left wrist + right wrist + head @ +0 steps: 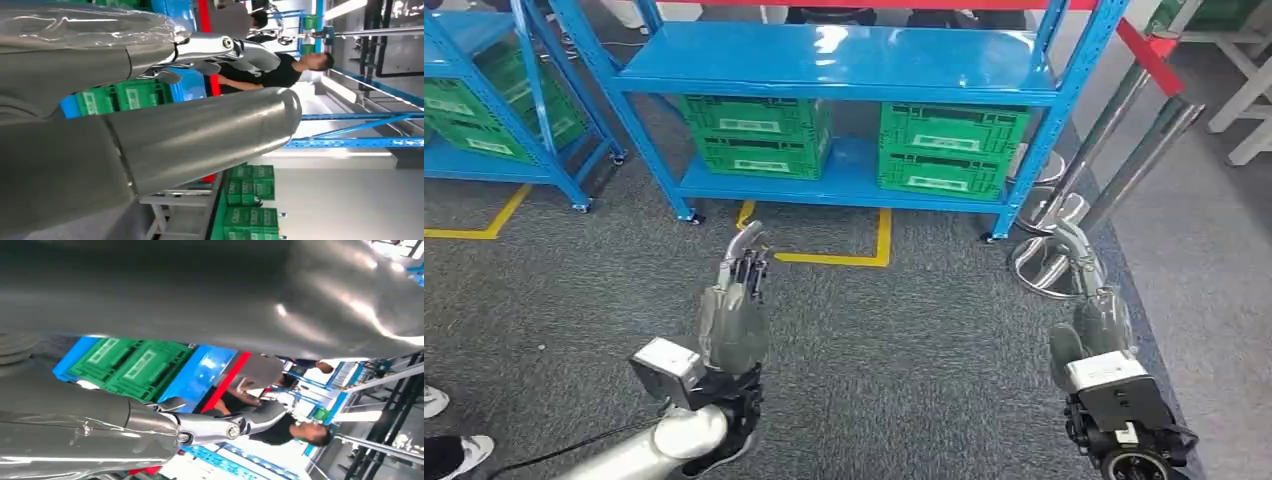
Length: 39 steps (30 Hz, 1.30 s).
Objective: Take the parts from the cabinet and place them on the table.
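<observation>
We looked down from the head view at a blue cabinet [844, 62] standing on grey carpet, our two arms raised in front of it. Our left hand [736, 300] was held upright with its fingers stretched out and close beside one another, gripping nothing; our right hand [1092, 300] was likewise extended and empty, fingers straight and not closed on anything. Both hands were well short of the cabinet, apart from it and from each other. On the cabinet's lower shelf sat two stacks of green crates [756, 135] — one on the left, and the other green crates [948, 147] on the right — each stack two high, with pale labels on the fronts. We could not tell what parts lay inside them, since only the closed sides faced us. A yellow floor marking [856, 255] ran in front of the cabinet, between it and our left hand. A second blue rack [494, 100] with more green crates stood to the left, and chrome barrier posts [1114, 130] with a red belt stood to the right, near our right hand. In the left wrist view a person in a black shirt [280, 75] stood beyond the shelving.
</observation>
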{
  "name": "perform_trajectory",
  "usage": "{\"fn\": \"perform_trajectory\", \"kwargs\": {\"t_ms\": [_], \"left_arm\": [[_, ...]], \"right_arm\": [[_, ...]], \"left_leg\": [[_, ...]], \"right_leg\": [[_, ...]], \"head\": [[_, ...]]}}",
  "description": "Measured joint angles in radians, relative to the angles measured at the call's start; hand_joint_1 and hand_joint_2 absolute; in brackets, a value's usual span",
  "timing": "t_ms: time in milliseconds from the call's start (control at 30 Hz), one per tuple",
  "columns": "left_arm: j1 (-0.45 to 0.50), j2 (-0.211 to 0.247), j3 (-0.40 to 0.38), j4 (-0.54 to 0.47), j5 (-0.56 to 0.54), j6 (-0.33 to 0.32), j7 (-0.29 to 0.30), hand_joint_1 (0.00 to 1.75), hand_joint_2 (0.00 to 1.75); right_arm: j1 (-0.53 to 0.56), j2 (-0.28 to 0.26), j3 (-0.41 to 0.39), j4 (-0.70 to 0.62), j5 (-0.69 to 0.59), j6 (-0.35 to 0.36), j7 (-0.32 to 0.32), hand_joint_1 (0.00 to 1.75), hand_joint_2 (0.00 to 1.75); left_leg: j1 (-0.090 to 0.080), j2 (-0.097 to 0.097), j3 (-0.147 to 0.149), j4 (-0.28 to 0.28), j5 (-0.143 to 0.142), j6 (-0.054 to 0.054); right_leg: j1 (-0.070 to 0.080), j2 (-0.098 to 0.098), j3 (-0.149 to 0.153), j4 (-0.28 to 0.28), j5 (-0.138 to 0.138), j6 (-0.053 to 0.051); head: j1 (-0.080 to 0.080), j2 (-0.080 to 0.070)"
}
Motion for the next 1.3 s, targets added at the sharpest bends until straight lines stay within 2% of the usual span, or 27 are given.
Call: {"fn": "perform_trajectory", "kwargs": {"t_ms": [33, 67, 100, 133, 167, 200, 233, 267, 300, 367, 400, 433, 467, 533, 567, 600, 633, 667, 700, 733, 767, 833, 967, 1000, 1100, 1133, 1300], "left_arm": [[0.0, 0.0, 0.0, 0.0, 0.002, 0.0, 0.0, 0.0, 0.0], [-0.001, -0.001, 0.0, 0.0, 0.002, 0.0, 0.0, 0.0, 0.0], [0.0, -0.001, 0.0, 0.0, 0.005, 0.0, -0.001, 0.0, 0.0], [-0.003, -0.001, 0.0, 0.0, 0.006, 0.0, -0.002, 0.0, 0.0], [-0.001, -0.002, 0.0, 0.0, 0.009, 0.0, -0.002, 0.0, 0.0], [0.0, -0.002, 0.0, 0.0, 0.009, 0.0, -0.003, 0.0, 0.0], [-0.002, 0.0, 0.0, -0.002, 0.01, 0.0, -0.004, 0.0, 0.0], [-0.005, 0.0, 0.0, -0.002, 0.012, 0.0, -0.007, 0.0, 0.0], [-0.007, 0.0, 0.0, -0.002, 0.013, 0.0, -0.012, 0.0, 0.0], [-0.005, 0.0, 0.0, -0.002, 0.015, 0.0, -0.015, 0.0, 0.0], [-0.003, 0.001, 0.0, -0.002, 0.015, 0.0, -0.015, 0.0, 0.0], [-0.001, 0.001, 0.0, -0.002, 0.015, 0.0, -0.015, 0.0, 0.0], [-0.001, 0.002, 0.0, -0.002, 0.015, 0.0, -0.015, 0.0, 0.0], [-0.001, 0.003, 0.0, -0.002, 0.015, 0.0, -0.015, 0.0, 0.0], [-0.001, 0.004, 0.0, -0.002, 0.016, 0.0, -0.015, 0.0, 0.0], [-0.001, 0.004, 0.0, -0.001, 0.019, 0.0, -0.015, 0.0, 0.0], [0.0, 0.004, 0.0, -0.001, 0.019, 0.0, -0.015, 0.0, 0.0], [0.003, 0.005, 0.0, -0.001, 0.019, 0.0, -0.016, 0.0, 0.0], [0.003, 0.005, 0.0, -0.001, 0.019, 0.0, -0.015, 0.0, 0.0], [0.003, 0.005, 0.0, -0.002, 0.019, 0.0, -0.016, 0.0, 0.0], [0.002, 0.005, 0.0, -0.002, 0.019, 0.0, -0.016, 0.0, 0.0], [0.001, 0.005, 0.0, -0.002, 0.019, 0.0, -0.016, 0.0, 0.0], [0.001, 0.005, 0.0, -0.002, 0.019, 0.0, -0.016, 0.0, 0.0], [0.001, 0.006, 0.0, -0.002, 0.02, 0.0, -0.016, 0.0, 0.0], [-0.003, 0.006, 0.0, -0.001, 0.025, 0.0, -0.016, 0.0, 0.0], [-0.004, 0.006, 0.0, -0.001, 0.026, 0.0, -0.016, 0.0, 0.0], [-0.004, 0.007, 0.0, -0.001, 0.026, 0.0, -0.015, 0.0, 0.0]], "right_arm": [[0.0, 0.0, 0.0, 0.0, 0.0, -0.001, 0.0, 0.0, 0.0], [0.001, 0.0, 0.0, 0.0, 0.001, -0.002, 0.001, 0.0, 0.0], [0.001, 0.0, 0.0, 0.0, 0.001, -0.005, 0.002, 0.0, 0.0], [0.0, 0.0, 0.0, -0.001, 0.001, -0.005, 0.003, 0.0, 0.0], [-0.002, 0.0, -0.001, -0.002, 0.002, -0.005, 0.003, 0.0, 0.0], [-0.003, 0.0, -0.001, -0.002, 0.002, -0.005, 0.003, 0.0, 0.0], [-0.004, 0.002, 0.0, -0.003, 0.002, -0.005, 0.003, 0.0, 0.0], [-0.004, 0.002, -0.001, -0.004, 0.002, -0.005, 0.003, 0.0, 0.0], [-0.004, 0.003, -0.001, -0.005, 0.002, -0.004, 0.004, 0.0, 0.0], [-0.003, 0.003, 0.0, -0.005, 0.002, -0.001, 0.005, 0.0, 0.0], [-0.003, 0.003, 0.0, -0.005, 0.002, 0.0, 0.005, 0.0, 0.0], [-0.003, 0.003, 0.0, -0.004, 0.001, 0.001, 0.005, 0.0, 0.0], [-0.003, 0.003, 0.001, -0.004, 0.001, 0.002, 0.006, 0.0, 0.0], [-0.004, 0.003, 0.002, -0.004, -0.001, -0.005, 0.01, 0.0, 0.0], [-0.005, 0.003, 0.002, -0.005, -0.001, -0.008, 0.012, 0.0, 0.0], [-0.005, 0.003, 0.002, -0.004, -0.002, -0.014, 0.016, 0.0, 0.0], [-0.005, 0.003, 0.002, -0.006, -0.002, -0.016, 0.017, 0.0, 0.0], [-0.003, 0.003, 0.003, -0.006, -0.002, -0.016, 0.018, 0.0, 0.0], [-0.002, 0.003, 0.003, -0.006, -0.002, -0.018, 0.018, 0.0, 0.0], [-0.005, 0.003, 0.003, -0.006, -0.002, -0.018, 0.018, 0.0, 0.0], [-0.006, 0.003, 0.003, -0.006, -0.002, -0.018, 0.018, 0.0, 0.0], [-0.007, 0.003, 0.003, -0.007, -0.002, -0.019, 0.018, 0.0, 0.0], [-0.011, 0.003, 0.004, -0.007, 0.0, -0.021, 0.018, 0.0, 0.0], [-0.011, 0.003, 0.004, -0.007, 0.0, -0.024, 0.02, 0.0, 0.0], [-0.01, 0.003, 0.005, -0.008, 0.004, -0.029, 0.023, 0.0, 0.0], [-0.01, 0.003, 0.005, -0.008, 0.004, -0.031, 0.025, 0.0, 0.0], [-0.01, 0.003, 0.005, -0.01, 0.005, -0.034, 0.027, 0.0, 0.0]], "left_leg": [[-0.004, 0.0, 0.014, 0.0, -0.01, 0.001], [-0.003, 0.002, 0.024, -0.002, -0.017, 0.0], [-0.002, -0.001, 0.026, -0.002, -0.022, -0.005], [0.001, -0.002, 0.024, -0.004, -0.025, -0.009], [0.002, 0.0, 0.026, 0.013, -0.014, -0.014], [0.001, -0.001, 0.024, 0.026, -0.008, -0.023], [-0.001, -0.001, 0.019, 0.033, -0.025, -0.026], [-0.002, 0.003, 0.007, 0.066, -0.057, -0.043], [0.01, 0.004, -0.026, 0.129, -0.099, -0.055], [0.042, 0.006, -0.116, 0.291, -0.173, -0.081], [0.056, 0.01, -0.149, 0.339, -0.186, -0.092], [0.068, 0.013, -0.154, 0.328, -0.166, -0.105], [0.078, 0.018, -0.133, 0.272, -0.124, -0.118], [0.099, 0.024, -0.045, 0.07, -0.005, -0.148], [0.104, 0.023, -0.021, 0.011, 0.001, -0.162], [0.096, 0.024, -0.032, 0.014, -0.054, -0.139], [0.092, 0.03, -0.036, 0.027, -0.033, -0.119], [0.097, 0.026, -0.039, 0.03, -0.017, -0.104], [0.102, 0.028, -0.038, 0.032, -0.016, -0.108], [0.1, 0.025, -0.038, 0.032, -0.015, -0.106], [0.099, 0.022, -0.037, 0.032, -0.016, -0.106], [0.096, 0.019, -0.036, 0.032, -0.021, -0.097], [0.091, 0.018, -0.034, 0.032, -0.027, -0.087], [0.09, 0.019, -0.034, 0.032, -0.028, -0.086], [0.088, 0.021, -0.034, 0.033, -0.029, -0.084], [0.088, 0.022, -0.034, 0.033, -0.029, -0.084], [0.088, 0.023, -0.03, 0.029, -0.027, -0.086]], "right_leg": [[0.003, -0.002, 0.013, -0.087, 0.106, -0.009], [0.007, -0.005, 0.026, -0.13, 0.229, -0.03], [0.009, 0.001, 0.023, -0.14, 0.225, -0.04], [0.015, 0.0, 0.032, -0.151, 0.225, -0.054], [0.016, 0.002, 0.036, -0.166, 0.236, -0.077], [0.015, 0.001, 0.046, -0.174, 0.233, -0.084], [-0.004, -0.004, 0.072, -0.182, 0.244, -0.079], [-0.009, 0.0, 0.076, -0.183, 0.243, -0.082], [-0.012, -0.001, 0.074, -0.183, 0.243, -0.081], [-0.021, -0.003, 0.069, -0.182, 0.24, -0.076], [-0.027, -0.003, 0.068, -0.181, 0.237, -0.07], [-0.035, -0.003, 0.07, -0.179, 0.233, -0.062], [-0.043, -0.003, 0.074, -0.176, 0.228, -0.054], [-0.061, -0.003, 0.083, -0.163, 0.212, -0.03], [-0.061, -0.004, 0.083, -0.157, 0.203, -0.018], [-0.061, -0.002, 0.079, -0.149, 0.201, -0.011], [-0.055, -0.003, 0.071, -0.15, 0.197, -0.001], [-0.056, -0.003, 0.075, -0.146, 0.189, 0.007], [-0.055, -0.003, 0.078, -0.139, 0.179, 0.007], [-0.055, -0.004, 0.077, -0.145, 0.192, -0.016], [-0.054, -0.003, 0.078, -0.146, 0.198, -0.024], [-0.055, -0.004, 0.081, -0.149, 0.202, -0.023], [-0.055, -0.007, 0.091, -0.164, 0.202, -0.024], [-0.056, -0.009, 0.094, -0.17, 0.199, -0.019], [-0.059, -0.009, 0.098, -0.181, 0.194, 0.012], [-0.059, -0.009, 0.098, -0.181, 0.195, 0.017], [-0.055, -0.009, 0.098, -0.179, 0.194, 0.021]], "head": [[0.003, 0.0], [0.002, 0.0], [-0.004, 0.0], [0.003, 0.0], [0.008, 0.0], [0.01, 0.0], [0.014, 0.0], [0.014, 0.0], [0.004, 0.0], [0.0, 0.0], [-0.001, 0.0], [-0.001, 0.0], [-0.002, 0.0], [-0.005, 0.0], [-0.01, 0.0], [-0.019, 0.0], [-0.017, 0.0], [-0.013, 0.0], [-0.009, 0.0], [0.005, 0.0], [0.008, 0.0], [0.01, 0.0], [0.011, 0.0], [0.012, 0.0], [0.011, 0.0], [0.011, 0.0], [0.011, 0.0]]}}
